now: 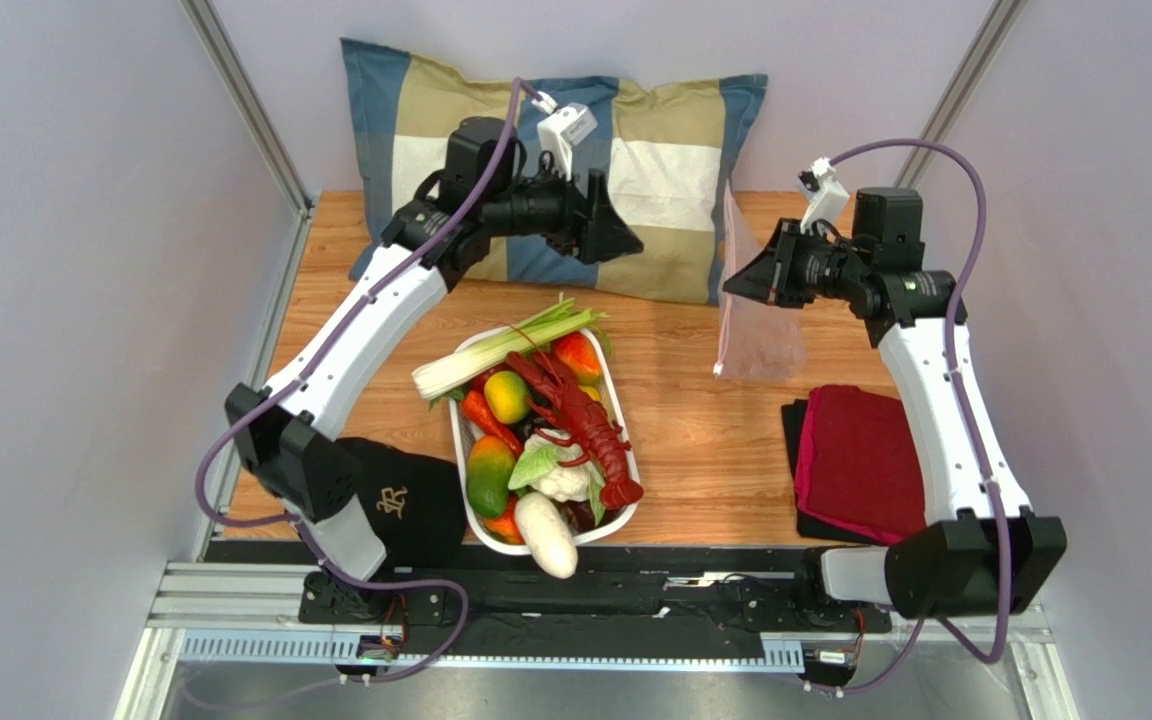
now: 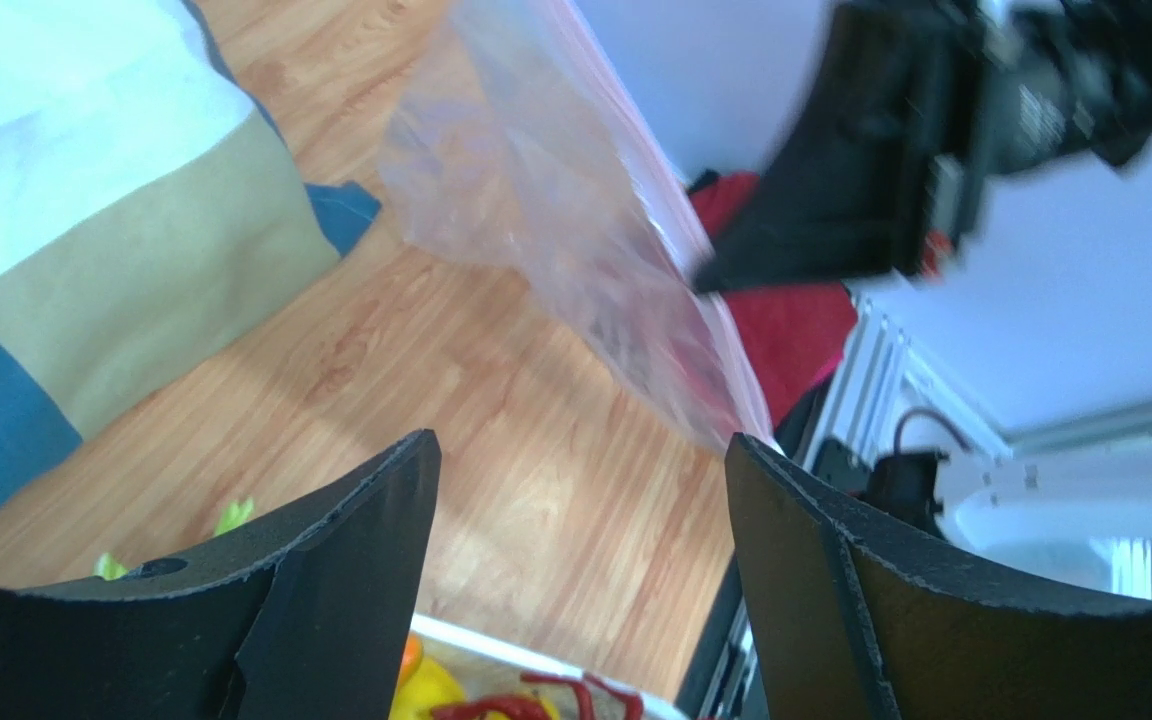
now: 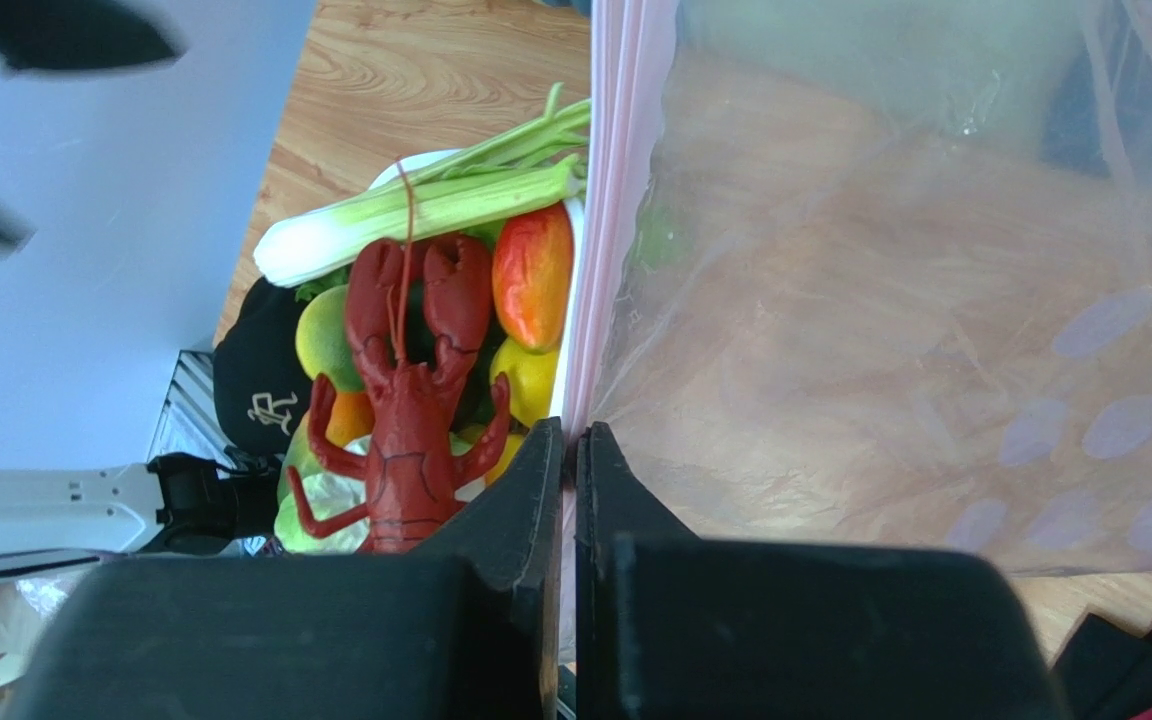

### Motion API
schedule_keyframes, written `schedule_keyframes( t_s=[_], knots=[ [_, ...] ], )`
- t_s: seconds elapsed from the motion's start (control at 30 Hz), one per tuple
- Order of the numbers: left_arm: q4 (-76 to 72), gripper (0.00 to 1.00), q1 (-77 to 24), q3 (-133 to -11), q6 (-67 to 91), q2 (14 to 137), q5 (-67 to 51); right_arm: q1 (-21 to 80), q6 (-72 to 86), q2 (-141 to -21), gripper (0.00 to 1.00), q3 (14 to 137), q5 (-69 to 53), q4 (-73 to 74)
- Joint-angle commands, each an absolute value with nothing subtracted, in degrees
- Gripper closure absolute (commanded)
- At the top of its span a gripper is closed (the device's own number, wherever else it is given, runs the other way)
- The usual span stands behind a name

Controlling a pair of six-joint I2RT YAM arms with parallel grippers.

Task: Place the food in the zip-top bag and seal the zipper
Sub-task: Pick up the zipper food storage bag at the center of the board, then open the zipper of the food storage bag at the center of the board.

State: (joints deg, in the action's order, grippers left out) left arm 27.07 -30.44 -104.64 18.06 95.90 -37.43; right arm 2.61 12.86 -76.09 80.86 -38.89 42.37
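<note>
The wooden table [image 1: 687,435] carries a white basket [image 1: 456,443] holding the food [image 1: 507,398]. Right of it the clear bag [image 1: 760,342] hangs lifted, its zipper [image 3: 615,195] pinched by the right gripper [image 3: 570,438]. The left gripper [image 2: 579,465] hovers spread, empty.

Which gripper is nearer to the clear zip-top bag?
Right. The right gripper is shut on the zip-top bag at its pinkish edge strip, holding it up. The left gripper is open, apart from it, over the pillow.

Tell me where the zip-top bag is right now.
In the top external view the zip-top bag hangs on the right side, pinched along its pinkish edge by the right pincer, between the white basket and the red cloth.
</note>
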Motion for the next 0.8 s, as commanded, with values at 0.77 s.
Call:
schedule_keyframes(
  t_s=[0.77],
  knots=[
    [20.7, 0.41, -38.4, -113.5, 33.4, 105.6, -20.3, 13.5, 10.4, -65.2, 1.0, 72.2, -31.8, 37.1]
  ],
)
